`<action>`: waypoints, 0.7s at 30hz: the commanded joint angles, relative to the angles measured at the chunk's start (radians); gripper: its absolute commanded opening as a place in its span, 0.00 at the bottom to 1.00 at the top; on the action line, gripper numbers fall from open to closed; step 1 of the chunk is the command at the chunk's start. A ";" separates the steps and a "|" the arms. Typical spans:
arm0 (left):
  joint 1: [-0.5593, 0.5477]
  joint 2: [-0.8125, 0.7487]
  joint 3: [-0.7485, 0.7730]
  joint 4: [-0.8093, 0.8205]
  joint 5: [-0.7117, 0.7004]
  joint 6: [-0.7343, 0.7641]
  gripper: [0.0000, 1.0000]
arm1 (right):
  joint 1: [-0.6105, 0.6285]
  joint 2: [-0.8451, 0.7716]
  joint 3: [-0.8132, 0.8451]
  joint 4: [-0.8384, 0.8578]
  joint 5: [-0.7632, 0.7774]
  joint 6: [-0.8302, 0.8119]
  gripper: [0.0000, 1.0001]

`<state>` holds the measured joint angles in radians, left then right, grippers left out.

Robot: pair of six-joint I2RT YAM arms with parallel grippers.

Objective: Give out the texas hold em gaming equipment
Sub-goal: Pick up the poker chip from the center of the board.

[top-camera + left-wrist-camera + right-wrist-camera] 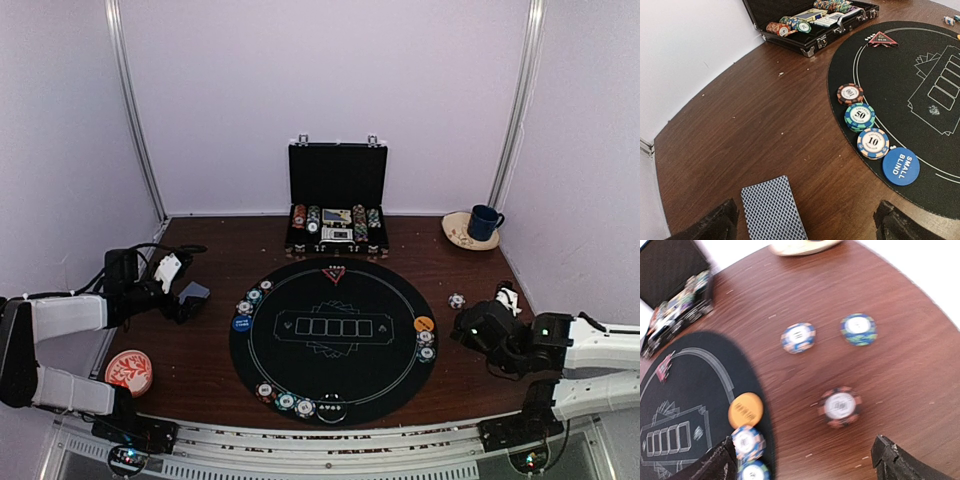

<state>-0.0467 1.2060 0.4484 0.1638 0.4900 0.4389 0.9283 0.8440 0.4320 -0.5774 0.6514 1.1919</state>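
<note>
Left pincer [805, 227]: wide open, empty
Grey-blue-backed playing cards [771, 207]: left of round black felt mat [890, 75], within that pincer's span, long axis across its closing line
Right pincer [807, 465]: open, empty

Round black felt mat [900, 90] — thin white lines. Striped-edge round chips [859, 115]: orange-and-black, teal, blue-and-white. Round blue disc [900, 166], white lettering. Grey-blue playing card [772, 207] — cross-hatched back. Dark brown wooden table [765, 115].
</note>
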 commanded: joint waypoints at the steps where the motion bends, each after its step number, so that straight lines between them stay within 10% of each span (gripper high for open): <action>1: -0.002 0.003 0.013 0.038 0.004 0.010 0.98 | -0.104 -0.053 -0.035 -0.039 -0.045 -0.032 0.94; 21: -0.002 0.022 0.017 0.040 0.007 0.012 0.98 | -0.377 0.305 0.040 0.155 -0.215 -0.301 0.91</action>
<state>-0.0467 1.2152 0.4488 0.1642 0.4904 0.4397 0.5739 1.1233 0.4335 -0.4751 0.4789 0.9741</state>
